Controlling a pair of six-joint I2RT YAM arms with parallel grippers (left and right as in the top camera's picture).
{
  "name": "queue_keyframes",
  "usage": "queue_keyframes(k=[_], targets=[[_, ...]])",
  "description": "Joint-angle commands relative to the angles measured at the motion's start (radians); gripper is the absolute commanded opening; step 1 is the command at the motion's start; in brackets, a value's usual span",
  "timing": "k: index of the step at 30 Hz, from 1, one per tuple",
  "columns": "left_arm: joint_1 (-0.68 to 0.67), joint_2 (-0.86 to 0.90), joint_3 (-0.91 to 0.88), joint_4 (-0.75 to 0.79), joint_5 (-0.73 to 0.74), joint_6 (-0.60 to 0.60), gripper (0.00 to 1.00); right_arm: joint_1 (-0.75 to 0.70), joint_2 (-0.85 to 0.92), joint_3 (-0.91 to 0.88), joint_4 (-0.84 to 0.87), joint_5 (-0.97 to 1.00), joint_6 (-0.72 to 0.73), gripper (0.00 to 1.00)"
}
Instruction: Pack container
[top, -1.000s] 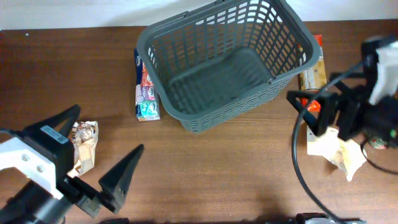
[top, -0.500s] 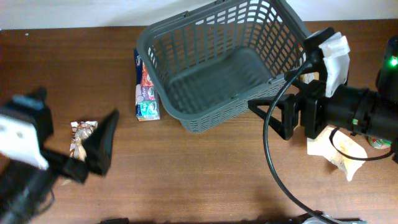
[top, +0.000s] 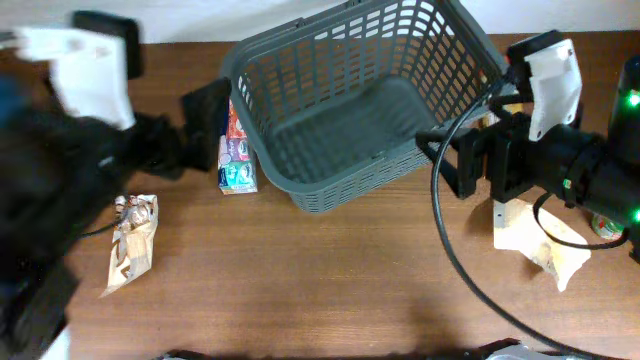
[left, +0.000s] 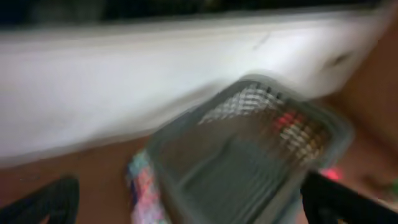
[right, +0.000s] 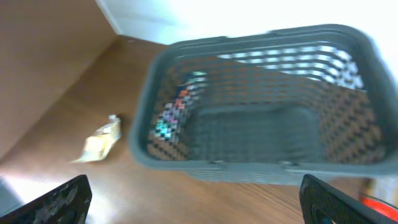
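The container, a dark grey lattice basket (top: 306, 196), stands empty at the table's back centre. It also shows in the left wrist view (left: 186, 140) and the right wrist view (right: 249, 169). My left gripper (top: 188, 132) is blurred, open and empty, just left of the basket beside a colourful packet (top: 235, 150). That packet shows in the left wrist view (left: 144, 190). My right gripper (top: 450, 162) is open and empty, at the basket's right front corner. Both wrist views show wide-spread fingers, left (left: 196, 205) and right (right: 199, 205), with nothing between them.
A crinkled snack packet (top: 130, 245) lies at the front left; it shows in the right wrist view (right: 99, 140). A cream packet (top: 545, 245) lies at the right under the right arm. A green item (top: 608, 226) peeks out at the far right edge.
My left arm has swung from the front left up to the basket's left side, uncovering the crinkled packet. My right arm has barely shifted since half a second ago.
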Motion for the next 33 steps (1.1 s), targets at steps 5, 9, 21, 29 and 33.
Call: queue_keyframes(k=[5, 9, 21, 29, 33], targets=[[-0.230, 0.127, 0.008, -0.179, -0.508, -0.177, 0.99, 0.008, -0.005, 0.016, 0.004, 0.381, 0.062, 0.99], [-0.286, 0.153, 0.008, -0.219, -0.333, -0.176, 1.00, 0.008, -0.001, 0.016, 0.032, 0.500, 0.061, 0.99], [-0.551, 0.159, -0.016, -0.373, -0.296, -0.443, 1.00, 0.008, 0.159, 0.016, 0.157, 0.365, -0.131, 0.99], [-0.785, 0.182, -0.121, -0.373, -0.320, -0.566, 1.00, -0.052, 0.207, 0.016, 0.191, 0.337, -0.132, 0.99], [-0.832, 0.182, -0.181, -0.373, -0.293, -0.570, 0.99, -0.168, 0.208, 0.016, 0.209, 0.243, -0.130, 0.99]])
